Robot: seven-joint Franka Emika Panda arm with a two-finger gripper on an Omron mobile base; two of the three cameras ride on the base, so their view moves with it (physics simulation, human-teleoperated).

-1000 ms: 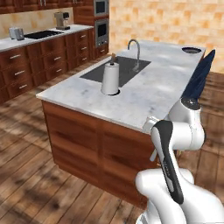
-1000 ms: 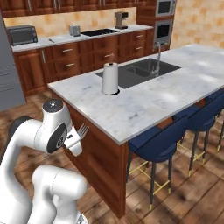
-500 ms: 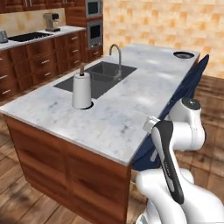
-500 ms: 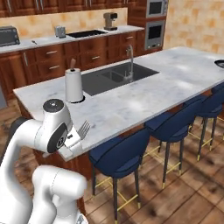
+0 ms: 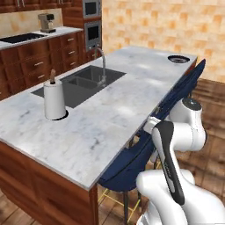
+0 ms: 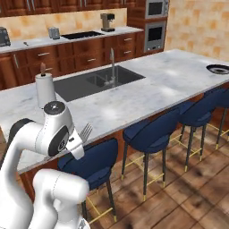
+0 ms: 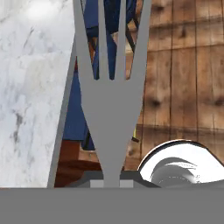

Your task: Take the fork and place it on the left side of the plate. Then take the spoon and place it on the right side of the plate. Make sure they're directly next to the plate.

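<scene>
While the end effector [image 6: 79, 142] is clenched on the fork [image 7: 111, 83], gripping it at the very top of the handle with the four tines sticking straight out ahead, the tool is carried off the bench edge, over the blue stools [image 6: 152, 129] and the wooden floor, so the likeliest failure is a slip: held so close to its tines, the fork could pivot or drop during travel and land on the floor out of reach. A second risk, as I judge it, is the tines catching the marble bench [image 5: 110, 110] edge or a stool back as the arm swings in. In the right base view the fork shows as a small grey prong cluster beside the robot's wrist, near the bench edge but apart from it. The fingertips themselves are hidden in the hand view, so how squarely they pinch the handle cannot be told. Further along the bench stand the paper towel roll [image 5: 55, 100] and the sink [image 5: 83, 81], neither in the way. At the far end lies the plate [image 5: 178, 59], dark-rimmed, small and blurred at this range; misjudging its left side, or leaving a gap, would spoil the placement. The spoon I cannot make out anywhere.
</scene>
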